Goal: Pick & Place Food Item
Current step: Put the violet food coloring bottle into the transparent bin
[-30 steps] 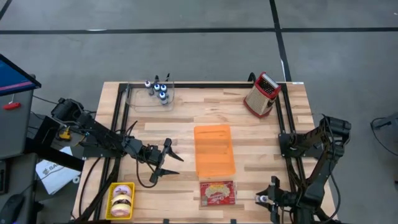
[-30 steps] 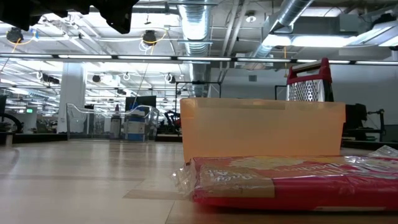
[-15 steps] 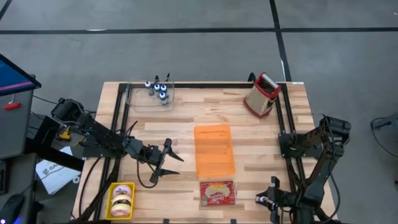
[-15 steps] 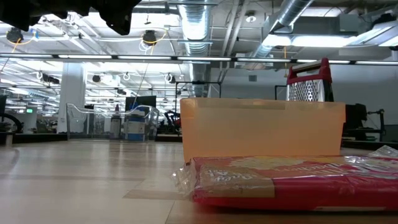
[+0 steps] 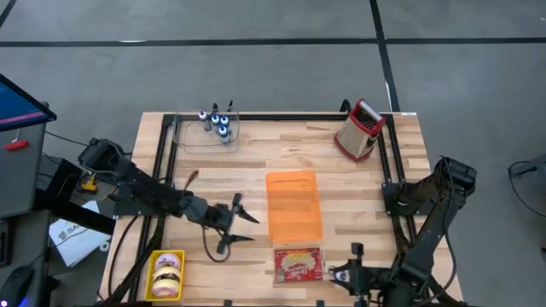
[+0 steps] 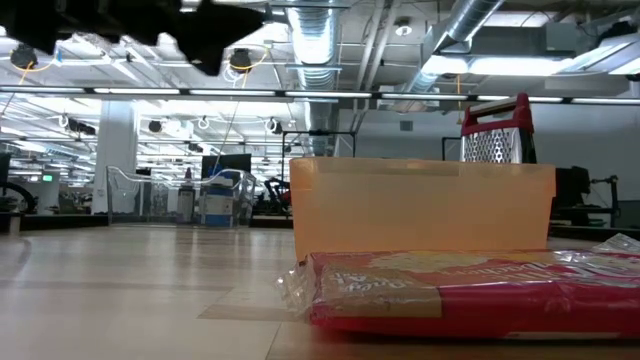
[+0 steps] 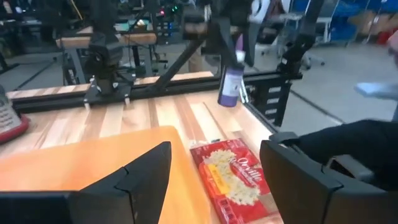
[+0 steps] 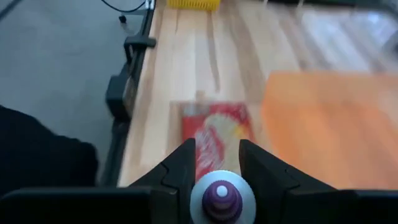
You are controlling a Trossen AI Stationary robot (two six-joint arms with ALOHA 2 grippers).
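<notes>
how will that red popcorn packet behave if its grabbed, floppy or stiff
The red popcorn packet lies flat with crinkly clear wrap at its edges, so it probably flexes and sags if lifted by one end. The glossy film looks slippery. Being thin and flat, it seems light and unlikely to roll.
</notes>
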